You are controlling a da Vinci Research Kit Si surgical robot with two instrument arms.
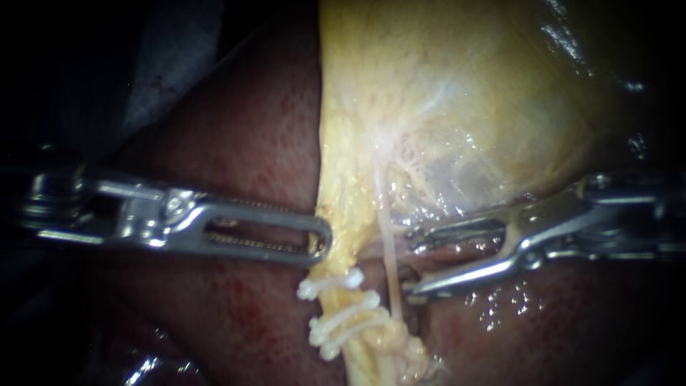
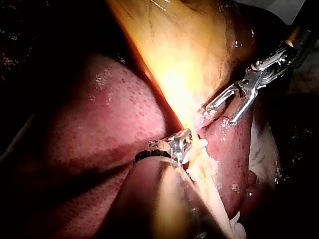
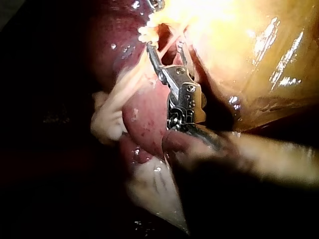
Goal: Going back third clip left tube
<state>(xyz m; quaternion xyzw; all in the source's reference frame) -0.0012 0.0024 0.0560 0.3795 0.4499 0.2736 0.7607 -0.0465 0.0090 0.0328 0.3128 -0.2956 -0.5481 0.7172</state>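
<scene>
Probably soft, slippery left tube [image 1: 336, 299], best held above its clips [image 1: 343, 316]; right instrument [image 1: 409, 263] jaws gape, empty

Light pools centrally on the gallbladder [image 1: 457, 93], glare glinting wetly; edges fall dark.

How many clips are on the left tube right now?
3, stacked along the left tube below my left instrument: top clip, middle clip under it, bottom clip close beneath. Others may be hidden lower down.
</scene>
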